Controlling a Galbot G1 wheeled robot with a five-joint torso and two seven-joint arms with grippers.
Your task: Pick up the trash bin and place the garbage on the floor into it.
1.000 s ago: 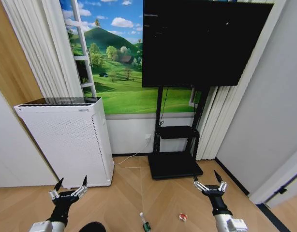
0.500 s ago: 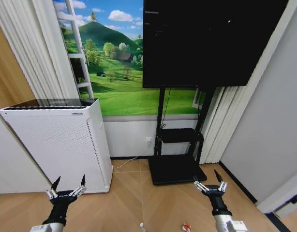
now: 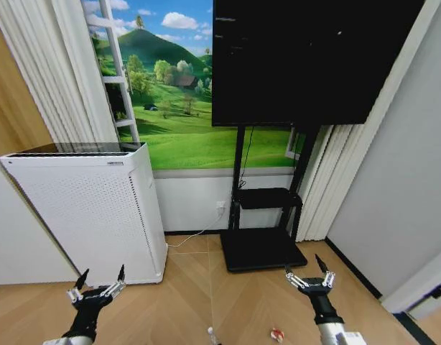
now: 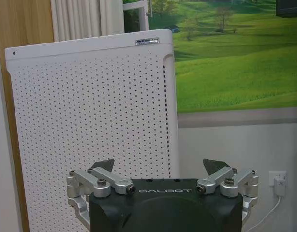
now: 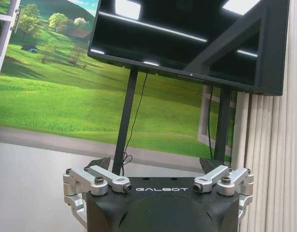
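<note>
Both grippers hang low in the head view with nothing between their fingers: the left gripper (image 3: 97, 285) at the lower left of the frame, the right gripper (image 3: 309, 277) at the lower right, each with its fingers spread apart. The left wrist view shows the left gripper (image 4: 161, 166) the same way, dark fingertips wide of each other, pointed at a white perforated appliance (image 4: 95, 125) that stands against the wall beside a meadow mural (image 4: 235, 58). The right wrist view has the right gripper (image 5: 157, 164) splayed in front of a black television (image 5: 192, 38) on a dark floor stand.

On the herringbone wood floor (image 3: 177, 302), at the very bottom edge of the head view, lie two pieces of the garbage: the tip of a small clear bottle (image 3: 211, 335) near centre, and a crumpled red-and-white wrapper (image 3: 277, 335) just to its right. Both lie between the two grippers and apart from them. The white appliance (image 3: 91, 208) fills the middle left of the head view, the television (image 3: 314, 57) the upper right.
</note>
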